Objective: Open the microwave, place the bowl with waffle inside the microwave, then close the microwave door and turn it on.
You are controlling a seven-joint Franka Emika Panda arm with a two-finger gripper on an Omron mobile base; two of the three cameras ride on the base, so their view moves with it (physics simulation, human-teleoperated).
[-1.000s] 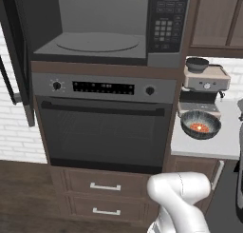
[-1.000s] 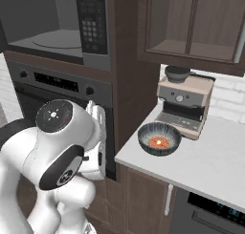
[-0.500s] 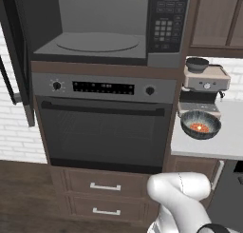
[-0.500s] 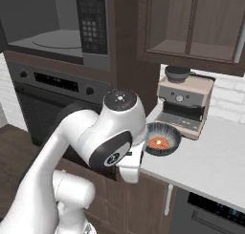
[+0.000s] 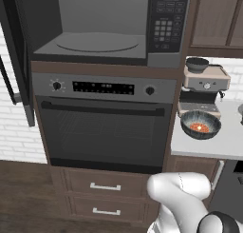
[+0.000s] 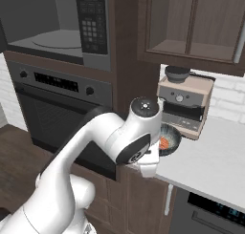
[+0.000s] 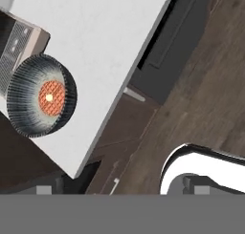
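left base view: the microwave (image 5: 109, 27) stands with its cavity bare to view, the round glass turntable (image 5: 97, 42) inside, keypad panel (image 5: 166, 20) at its right; the microwave door (image 5: 16, 61) hangs swung out at the left. the bowl (image 5: 200, 124), dark and striped with orange-red waffle inside, sits on the tabletop (image 5: 223, 141) just before the espresso machine (image 5: 204, 87), right of the microwave and lower.

right base view: the arm partly covers the bowl (image 6: 170, 138) beside the espresso machine (image 6: 184, 104).

hand view: the bowl (image 7: 40, 95) shows fine blue-grey ribs and the waffle (image 7: 50, 96) in it. the jaws are released, grasping nothing.
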